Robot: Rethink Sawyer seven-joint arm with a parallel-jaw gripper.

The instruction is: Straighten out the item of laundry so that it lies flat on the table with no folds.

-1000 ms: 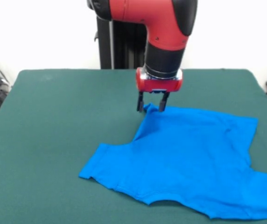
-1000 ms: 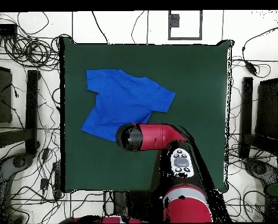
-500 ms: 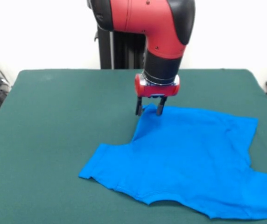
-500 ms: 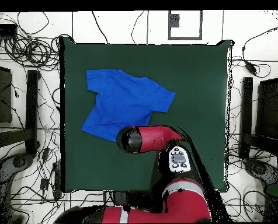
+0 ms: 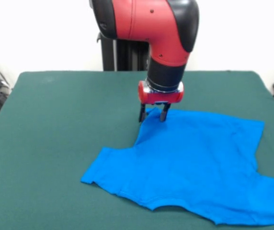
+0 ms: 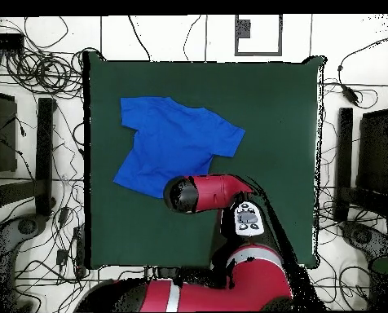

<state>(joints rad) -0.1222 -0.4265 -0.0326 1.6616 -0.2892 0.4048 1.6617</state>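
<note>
Laundry item [image 5: 199,163] — blue shirt, far corner between the tool's open fingers — on green table [image 5: 55,124].

No readable text or labels, seemingly, on anything.

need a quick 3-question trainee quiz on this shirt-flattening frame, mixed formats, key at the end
1. True or false: the gripper hangs well clear of the blue T-shirt.
2. Multiple choice. In the front view, the shirt edge between the fingers is: A) the edge nearest the camera; B) the far edge, toward the arm; C) the right edge.
3. Fill in: the shirt lies on the dark ____ table.

Key
1. False: its fingers straddle a raised bit of fabric at the shirt's edge.
2. B.
3. Green.
</note>
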